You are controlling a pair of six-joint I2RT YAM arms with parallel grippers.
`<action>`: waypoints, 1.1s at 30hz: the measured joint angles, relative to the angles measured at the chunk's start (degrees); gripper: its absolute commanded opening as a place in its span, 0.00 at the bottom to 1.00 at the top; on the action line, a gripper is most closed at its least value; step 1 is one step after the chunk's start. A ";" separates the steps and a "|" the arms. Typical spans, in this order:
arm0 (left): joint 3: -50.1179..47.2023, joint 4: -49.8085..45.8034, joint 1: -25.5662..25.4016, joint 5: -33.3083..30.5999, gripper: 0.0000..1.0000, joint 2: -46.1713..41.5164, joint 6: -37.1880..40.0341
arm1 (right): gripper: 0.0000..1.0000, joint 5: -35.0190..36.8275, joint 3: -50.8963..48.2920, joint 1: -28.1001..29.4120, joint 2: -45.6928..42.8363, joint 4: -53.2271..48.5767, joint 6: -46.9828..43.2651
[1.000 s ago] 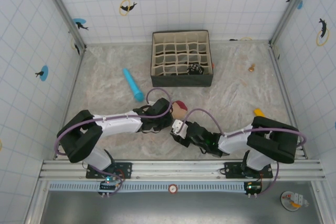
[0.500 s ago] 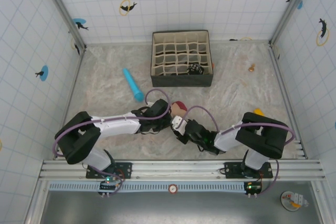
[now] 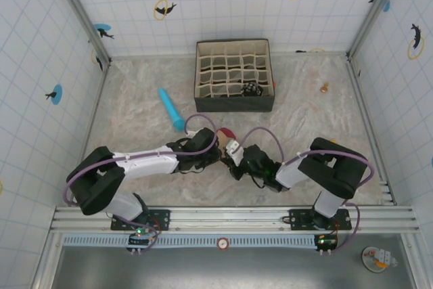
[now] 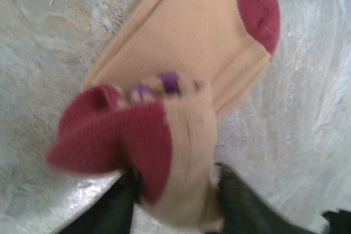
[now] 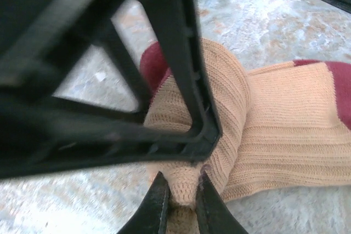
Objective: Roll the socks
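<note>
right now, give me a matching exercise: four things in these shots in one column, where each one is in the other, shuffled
1 peach sock
2 blue cylinder
3 black-and-white sock
4 divider box

a lying on the table left of the divider box
b in a near-row compartment of the divider box
c far middle of the table
d pinched by right gripper

Pairs: 1-d, 2-a, 3-b, 4-c
</note>
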 measured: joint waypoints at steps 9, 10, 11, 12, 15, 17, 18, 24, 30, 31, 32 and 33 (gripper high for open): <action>0.04 -3.93 0.31 -0.02 0.62 -5.25 1.38 | 0.00 -9.88 6.16 -6.62 4.59 -2.16 7.30; 0.04 -4.52 0.61 -0.17 0.62 -6.05 1.57 | 0.00 -11.65 7.34 -7.63 5.51 -2.51 8.48; 0.00 -5.03 1.03 -0.35 0.62 -6.82 1.62 | 0.00 -13.03 8.15 -8.46 6.12 -2.84 9.51; -0.24 -5.29 1.70 -0.48 0.62 -7.85 1.64 | 0.00 -14.53 8.81 -9.31 6.62 -3.15 10.88; -1.99 -5.75 4.22 -1.01 0.60 -11.15 1.60 | 0.00 -18.93 9.94 -11.58 7.48 -4.11 15.13; -3.74 -6.03 6.05 -1.33 0.60 -12.98 1.57 | 0.00 -21.86 11.13 -13.07 8.35 -4.94 18.56; -4.72 -6.25 7.08 -1.36 0.60 -13.73 1.57 | 0.00 -23.02 11.74 -13.73 8.87 -5.40 20.09; -6.62 -7.26 11.85 -1.22 0.59 -16.20 2.27 | 0.00 -27.65 14.34 -16.11 10.16 -8.92 29.29; -6.62 -2.84 13.75 1.90 0.57 -13.66 3.52 | 0.00 -29.33 15.32 -16.92 10.73 -10.62 37.16; -6.62 -1.44 13.75 2.69 0.57 -12.55 3.65 | 0.00 -29.46 15.37 -16.98 10.88 -10.64 38.18; -6.62 -0.24 13.75 3.28 0.56 -11.54 3.69 | 0.00 -29.55 15.39 -17.03 11.06 -10.58 38.99; -6.62 1.22 13.75 4.11 0.56 -10.29 3.72 | 0.00 -29.59 15.39 -17.05 11.19 -10.38 39.78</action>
